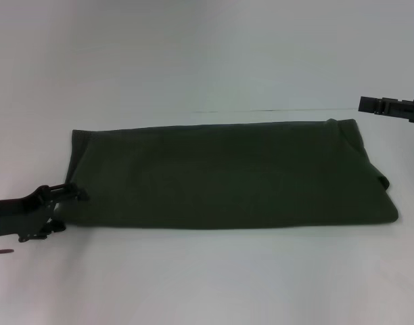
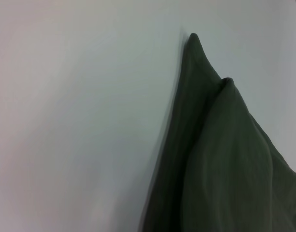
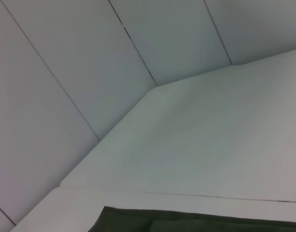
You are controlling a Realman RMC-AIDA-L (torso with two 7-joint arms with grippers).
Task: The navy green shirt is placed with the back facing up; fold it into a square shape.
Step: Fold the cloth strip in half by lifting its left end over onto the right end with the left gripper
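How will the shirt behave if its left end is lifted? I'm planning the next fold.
The shirt would probably droop: its layered corners look soft. The long folded band may sag in the middle if lifted by one end. The left gripper sits at that end; the right gripper hovers clear.

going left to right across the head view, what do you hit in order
left pincer at the shirt's left edge → navy green shirt, folded into a long band → right pincer, off the cloth near the right edge
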